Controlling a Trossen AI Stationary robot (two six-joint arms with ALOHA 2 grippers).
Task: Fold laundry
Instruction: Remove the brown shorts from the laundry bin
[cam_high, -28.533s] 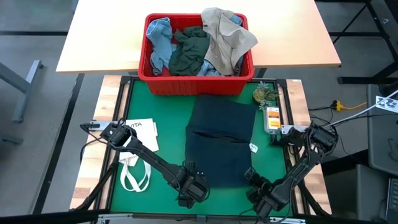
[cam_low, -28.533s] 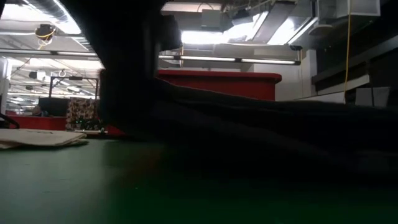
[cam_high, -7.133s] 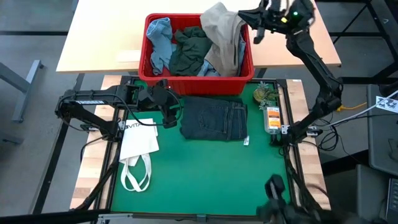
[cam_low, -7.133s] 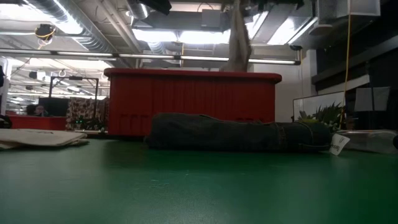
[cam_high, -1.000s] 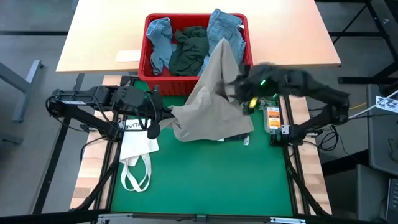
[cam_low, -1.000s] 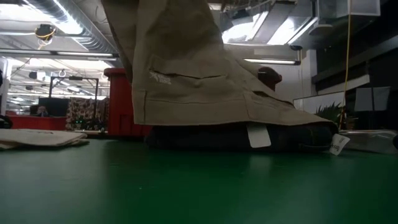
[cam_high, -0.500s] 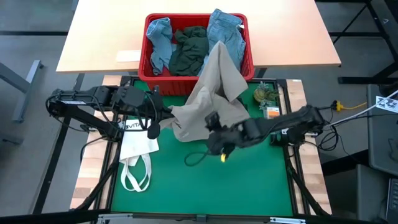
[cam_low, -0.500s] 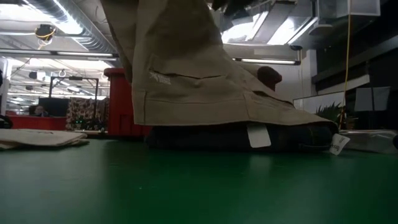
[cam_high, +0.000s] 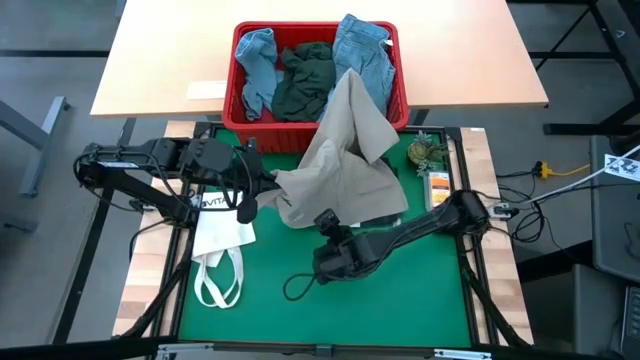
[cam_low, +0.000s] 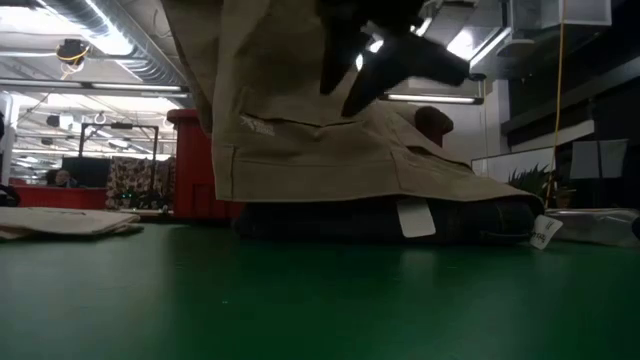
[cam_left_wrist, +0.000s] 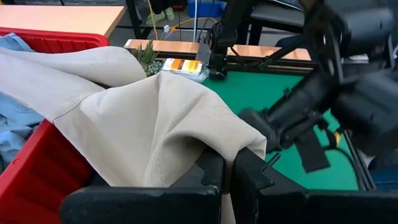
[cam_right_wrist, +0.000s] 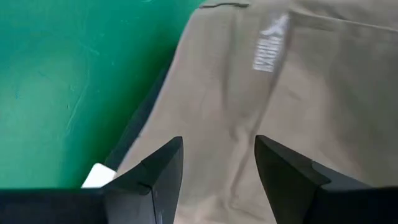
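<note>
On mat (cam_high: 420, 290) | khaki piece (cam_high: 345, 165) ×1, pinched by left gripper (cam_high: 268, 185) | right gripper (cam_high: 328, 258) fingers apart

One khaki garment (cam_high: 345, 165), one folded pair of jeans (cam_low: 380, 220), three garments in one red bin (cam_high: 250, 135), one tote bag (cam_high: 222, 232), one small plant (cam_high: 424, 152), one packet (cam_high: 438, 186), two arms.
</note>
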